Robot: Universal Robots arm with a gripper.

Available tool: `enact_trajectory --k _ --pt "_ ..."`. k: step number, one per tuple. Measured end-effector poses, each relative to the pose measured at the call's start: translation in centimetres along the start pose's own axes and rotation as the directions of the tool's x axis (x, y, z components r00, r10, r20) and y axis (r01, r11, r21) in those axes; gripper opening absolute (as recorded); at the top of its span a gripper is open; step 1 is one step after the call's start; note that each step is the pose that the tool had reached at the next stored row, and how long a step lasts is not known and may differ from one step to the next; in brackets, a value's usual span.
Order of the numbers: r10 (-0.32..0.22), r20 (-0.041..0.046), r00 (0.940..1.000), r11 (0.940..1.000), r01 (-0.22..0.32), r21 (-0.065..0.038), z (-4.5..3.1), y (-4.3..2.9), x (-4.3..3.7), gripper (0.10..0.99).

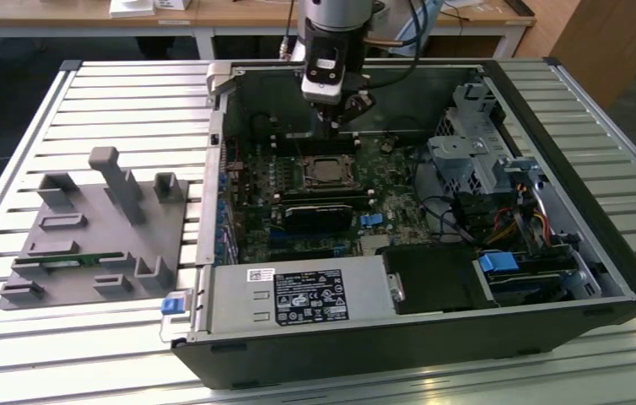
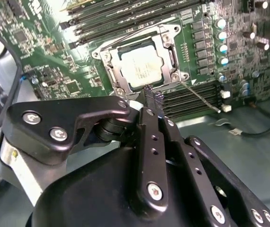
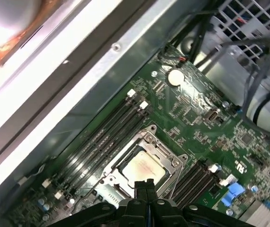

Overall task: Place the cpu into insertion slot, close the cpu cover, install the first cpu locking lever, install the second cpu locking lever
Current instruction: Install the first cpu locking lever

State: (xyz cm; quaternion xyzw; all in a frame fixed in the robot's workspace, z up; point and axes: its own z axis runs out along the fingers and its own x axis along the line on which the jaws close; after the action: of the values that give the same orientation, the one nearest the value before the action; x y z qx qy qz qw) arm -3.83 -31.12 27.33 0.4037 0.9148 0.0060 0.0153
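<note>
Hovering with gripper (image 1: 336,126) pressed together, empty, at the exterior view's twelve o'clock of the cpu (image 1: 325,172), seated in the insertion slot (image 2: 102,56) under the cpu cover (image 2: 169,52); could skid off the thin, springy lever (image 2: 202,98).

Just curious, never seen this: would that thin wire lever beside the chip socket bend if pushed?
Probably springy: the lever is a thin bare metal rod, so it likely flexes slightly, not flops. One end seems anchored beside the cpu cover, so it should swing rather than slide.
</note>
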Motion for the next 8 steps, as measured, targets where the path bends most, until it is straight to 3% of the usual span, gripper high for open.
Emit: enact_trajectory --k 8 --pt "-0.07 -0.0016 0.9975 0.9975 0.07 -0.002 0.0 0.0 0.0 0.118"
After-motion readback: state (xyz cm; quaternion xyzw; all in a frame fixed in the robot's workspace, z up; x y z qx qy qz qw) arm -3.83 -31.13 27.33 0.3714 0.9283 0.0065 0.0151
